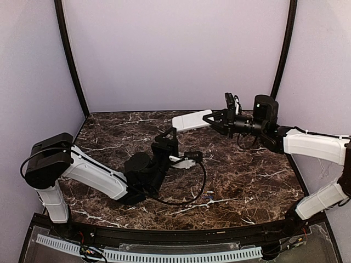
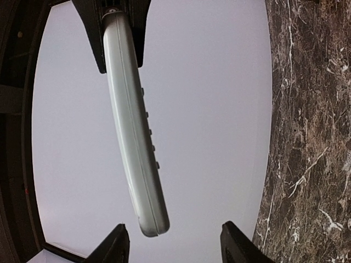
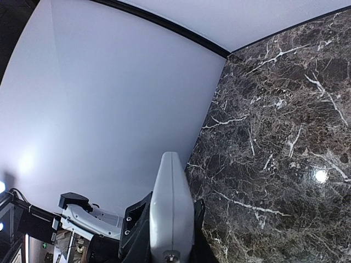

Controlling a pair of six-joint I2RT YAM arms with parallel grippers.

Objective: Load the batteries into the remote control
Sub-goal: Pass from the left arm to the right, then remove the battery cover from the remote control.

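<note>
The white remote control [image 1: 191,120] is held in the air over the back of the table, clamped at one end by my right gripper [image 1: 216,121]. In the right wrist view the remote [image 3: 171,186] stands edge-on between the shut fingers of that gripper [image 3: 170,224]. My left gripper [image 1: 167,136] is just below and in front of the remote. In the left wrist view it [image 2: 175,246] is open and empty, and the remote's [image 2: 131,126] free end hangs between its fingertips [image 2: 118,244] without touching. A tiny dark piece with a faint blue mark, seemingly the batteries [image 1: 209,192], lies on the table front right.
The table is dark marble [image 1: 247,175] with pale walls close at the back and sides. The left arm's black cable [image 1: 200,186] loops over the table middle. A white bracket [image 1: 184,161] sits on the left wrist. A white perforated strip [image 1: 164,255] runs along the near edge.
</note>
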